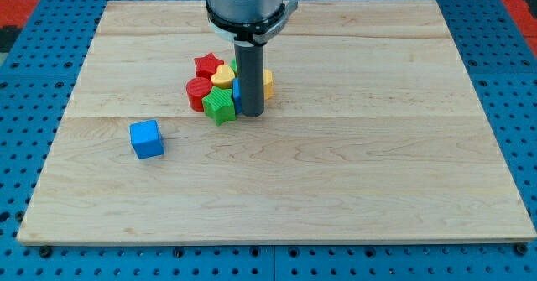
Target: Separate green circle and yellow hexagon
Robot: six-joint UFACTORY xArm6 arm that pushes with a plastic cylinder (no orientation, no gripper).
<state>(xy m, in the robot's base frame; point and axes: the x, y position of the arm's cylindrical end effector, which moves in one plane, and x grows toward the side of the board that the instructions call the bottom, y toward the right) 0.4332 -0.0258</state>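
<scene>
Counter (336, 189): wooden board. Upper centre: tight cluster of red star (207, 65), red round block (198, 91), yellow block (222, 78), green star-like block (220, 106), a blue sliver, and a yellow block (268, 83), probably the hexagon, behind the rod. Green circle not identifiable. Blue cube (147, 138) stood apart, lower left. No pincer fitted; the tip (252, 113) sat at the cluster's lower right edge. Advice: wedge slowly between targets, avoiding neighbours.

You see a pale wooden board (336, 189) lying on a blue pegboard (33, 122). Near the board's top centre sits a tight cluster: a red star (206, 65), a red cylinder (198, 92), a yellow heart (222, 76), a green star (220, 106) and a yellow block (268, 82). A blue cube (147, 138) lies apart, toward the view's left.
</scene>
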